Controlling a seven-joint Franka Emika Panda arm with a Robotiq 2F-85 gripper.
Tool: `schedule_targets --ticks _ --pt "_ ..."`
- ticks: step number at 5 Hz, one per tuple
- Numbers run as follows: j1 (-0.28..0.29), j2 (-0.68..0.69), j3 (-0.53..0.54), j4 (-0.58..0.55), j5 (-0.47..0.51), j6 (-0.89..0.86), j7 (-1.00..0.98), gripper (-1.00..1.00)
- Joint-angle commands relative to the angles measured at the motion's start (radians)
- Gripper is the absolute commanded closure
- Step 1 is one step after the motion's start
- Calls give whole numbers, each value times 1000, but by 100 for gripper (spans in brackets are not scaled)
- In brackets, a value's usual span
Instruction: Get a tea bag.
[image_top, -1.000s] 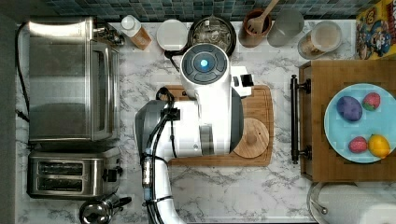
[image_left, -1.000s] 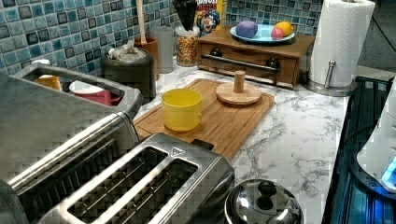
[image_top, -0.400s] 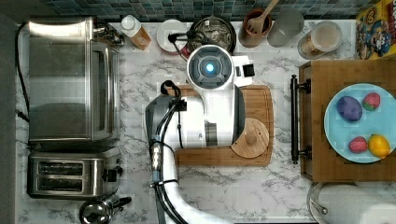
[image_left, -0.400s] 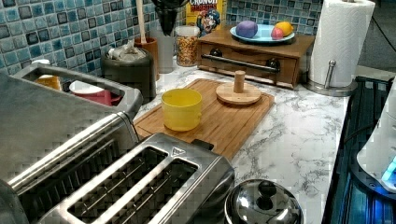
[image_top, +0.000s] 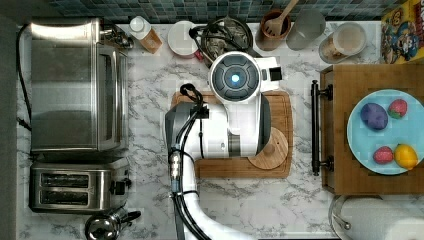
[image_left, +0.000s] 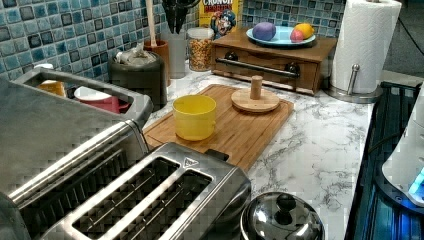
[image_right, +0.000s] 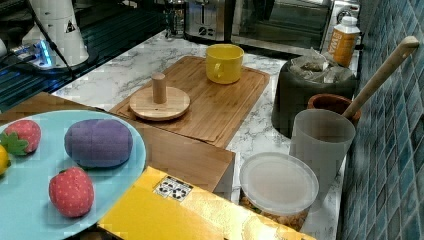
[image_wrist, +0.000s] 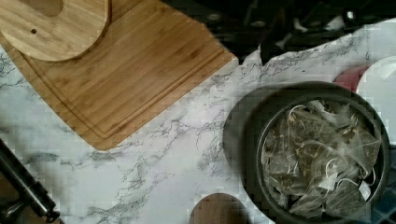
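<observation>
The tea bags (image_wrist: 322, 158) are pale mesh sachets piled in a round black canister (image_wrist: 238, 140) on the marble counter by the tiled wall. The same tea bags (image_left: 135, 54) heap above the canister's (image_left: 140, 80) rim in the left view, and both show in the right view as tea bags (image_right: 320, 67) and canister (image_right: 300, 100). My gripper (image_left: 176, 22) hangs above and just behind the canister, opening, with nothing between its dark fingers (image_wrist: 271, 42). In the top view my white arm (image_top: 234, 115) covers the board, with cables across the canister (image_top: 222, 37).
A yellow mug (image_left: 194, 116) and a pegged wooden disc (image_left: 255, 99) stand on the cutting board (image_left: 235, 135). Beside the canister are a utensil pot (image_right: 332, 104), a grey cup (image_right: 320, 145) and a red-and-white dish (image_left: 97, 97). The toaster oven (image_top: 75, 85) is at the top view's left.
The arm has reached further toward the canister. In the left view the gripper has shifted left and come down a little. It has begun to open with nothing in it.
</observation>
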Motion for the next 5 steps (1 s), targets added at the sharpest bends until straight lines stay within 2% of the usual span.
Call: schedule_targets --ticks 1,2,3,5 --pt "22 86 -3 241 -47 18 162 -100" --pt "20 158 -5 331 -51 -6 174 -100" --pt "25 206 -7 378 -73 42 207 -100" --pt "23 238 4 408 -70 135 220 -100"
